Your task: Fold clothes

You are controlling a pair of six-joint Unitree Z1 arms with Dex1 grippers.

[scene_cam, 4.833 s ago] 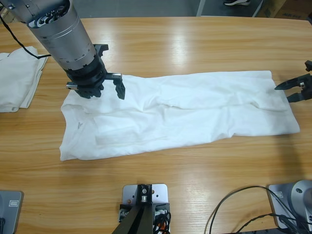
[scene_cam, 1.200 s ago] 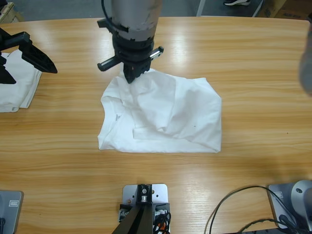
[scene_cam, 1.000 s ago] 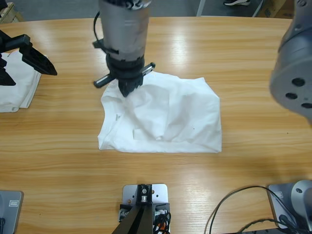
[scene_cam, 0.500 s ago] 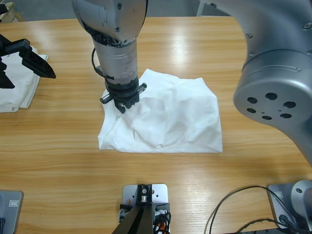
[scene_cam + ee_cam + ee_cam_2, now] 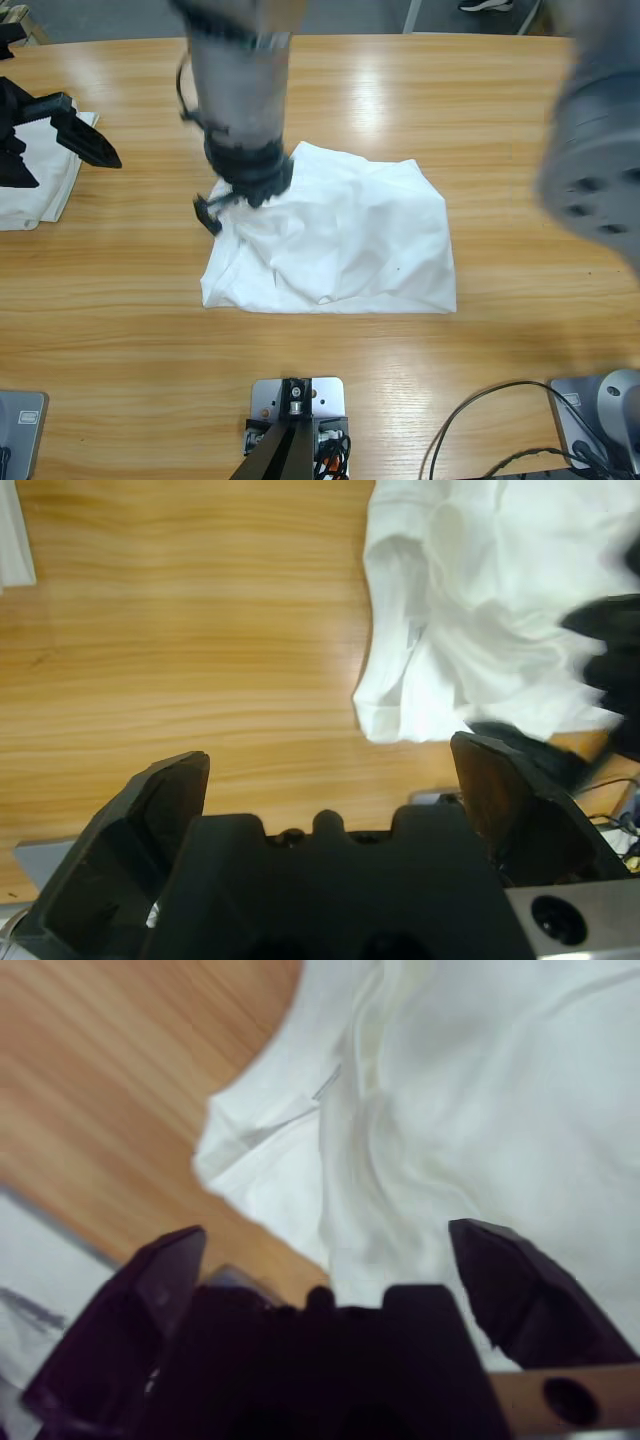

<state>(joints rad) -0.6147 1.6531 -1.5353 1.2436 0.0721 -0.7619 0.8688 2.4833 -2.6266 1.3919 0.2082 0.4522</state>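
A white shirt lies folded in half and rumpled at the table's middle. My right gripper comes down from the top and hovers over the shirt's upper left corner. In the right wrist view it is open, with the shirt's creased edge between and beyond its jaws and nothing held. My left gripper is open at the far left, apart from the shirt. The left wrist view looks past its open jaws to the shirt's corner and the right gripper.
A stack of folded white clothes lies at the table's left edge, partly under my left gripper. The right arm's large silver elbow hangs blurred over the right side. Cables trail at the front right.
The shirt, earlier spread out long, is now folded in half. My right gripper moved from the shirt's right end across to its left side and now stands higher, blurred by motion. The left gripper rose and moved from over the shirt's left end out to the far left.
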